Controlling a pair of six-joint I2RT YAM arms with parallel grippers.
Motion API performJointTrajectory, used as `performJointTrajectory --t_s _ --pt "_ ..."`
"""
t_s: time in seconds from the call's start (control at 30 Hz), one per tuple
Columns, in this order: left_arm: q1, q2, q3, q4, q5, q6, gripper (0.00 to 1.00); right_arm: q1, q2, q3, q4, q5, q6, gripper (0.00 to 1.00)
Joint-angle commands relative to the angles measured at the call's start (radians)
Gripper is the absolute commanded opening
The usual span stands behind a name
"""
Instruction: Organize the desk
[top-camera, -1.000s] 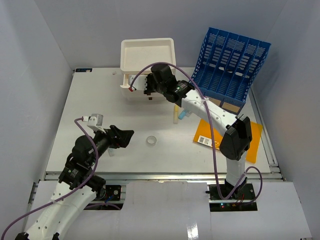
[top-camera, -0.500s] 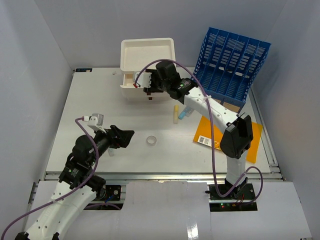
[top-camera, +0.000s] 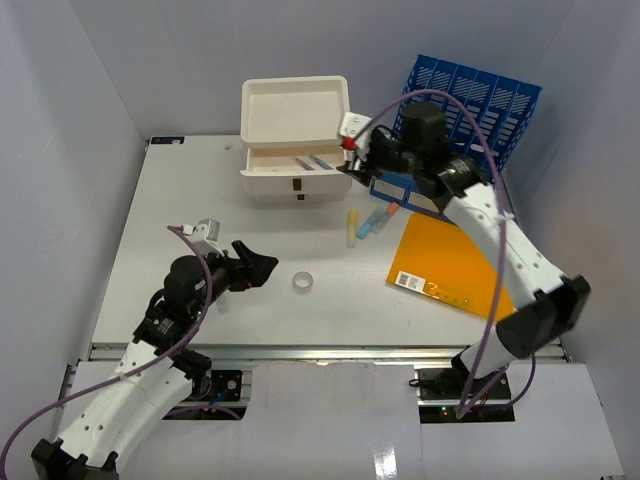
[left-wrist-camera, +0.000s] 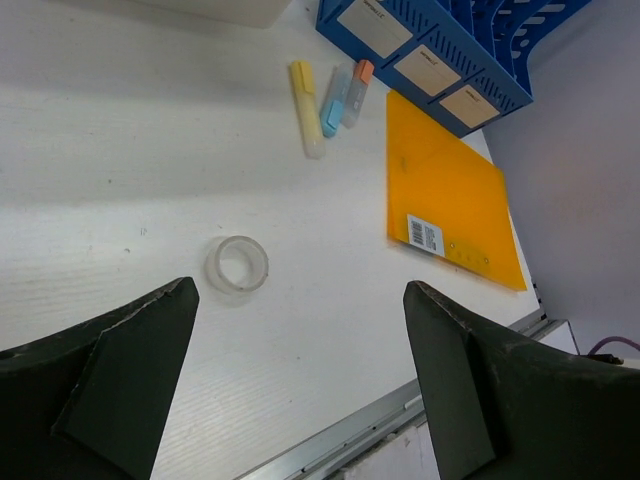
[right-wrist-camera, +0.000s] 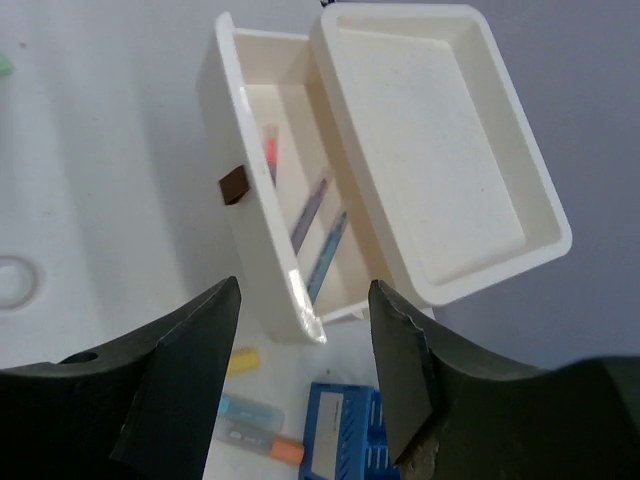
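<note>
Across the large flat white rectangular tabletop, which spans the whole work area ahead of both arm bases, loose items are being left unsorted. A clear plastic tape ring is lying near the centre. Yellow, blue and orange-capped highlighter pens are lying side by side. A flat orange plastic folder is lying just beside the blue slotted plastic file rack.

At the far edge, a drawer of the white plastic drawer box is being kept pulled out with thin pens inside, evidently to receive more stationery. The right gripper is being moved quickly, high up past that drawer's right end, jaws spread and carrying nothing.

The left gripper is being held well above the near-left area, jaws spread wide and empty. The tape ring is being framed between them, which is not judged to be an alignment for a pick. Sorting is judged incomplete.
</note>
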Motion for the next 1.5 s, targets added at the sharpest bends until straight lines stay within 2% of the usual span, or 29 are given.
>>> performJointTrajectory --t_s 0.0,0.1,0.2,0.37,0.43,0.6,0.67,0.73,0.83,0.93,1.0,1.3,1.47 --pt "0.002 0.076 -0.013 0.147 0.031 -0.126 0.91 -0.056 -0.252 -0.304 0.0 -0.453 0.046 0.59" --pt "0.002 0.156 0.001 0.2 0.04 -0.178 0.86 -0.066 -0.387 -0.514 -0.001 -0.51 -0.02 0.57" --pt "0.002 0.228 0.024 0.234 0.036 -0.232 0.85 -0.107 -0.444 -0.639 0.003 -0.581 -0.022 0.53" --pt "0.002 0.344 0.054 0.32 0.023 -0.319 0.81 -0.265 -0.506 -0.773 0.076 -0.733 0.019 0.51" --pt "0.002 0.385 0.06 0.344 0.003 -0.357 0.8 -0.347 -0.516 -0.84 0.146 -0.769 0.087 0.51" --pt "0.002 0.5 0.088 0.366 -0.063 -0.47 0.73 -0.449 -0.507 -0.878 0.182 -0.746 0.14 0.51" --pt "0.002 0.539 0.102 0.358 -0.082 -0.526 0.68 -0.46 -0.495 -0.87 0.18 -0.729 0.167 0.5" --pt "0.001 0.604 0.134 0.36 -0.13 -0.575 0.56 -0.465 -0.486 -0.86 0.18 -0.728 0.189 0.48" --pt "0.002 0.683 0.18 0.384 -0.154 -0.601 0.44 -0.467 -0.498 -0.863 0.182 -0.713 0.19 0.48" --pt "0.002 0.753 0.265 0.376 -0.191 -0.62 0.26 -0.469 -0.507 -0.866 0.185 -0.697 0.19 0.48" --pt "0.001 0.792 0.315 0.372 -0.217 -0.629 0.19 -0.471 -0.509 -0.865 0.186 -0.693 0.191 0.48" --pt "0.002 0.948 0.478 0.308 -0.355 -0.712 0.19 -0.482 -0.515 -0.865 0.185 -0.686 0.193 0.49" --pt "0.002 1.019 0.549 0.283 -0.399 -0.767 0.22 -0.492 -0.515 -0.868 0.183 -0.691 0.195 0.49"
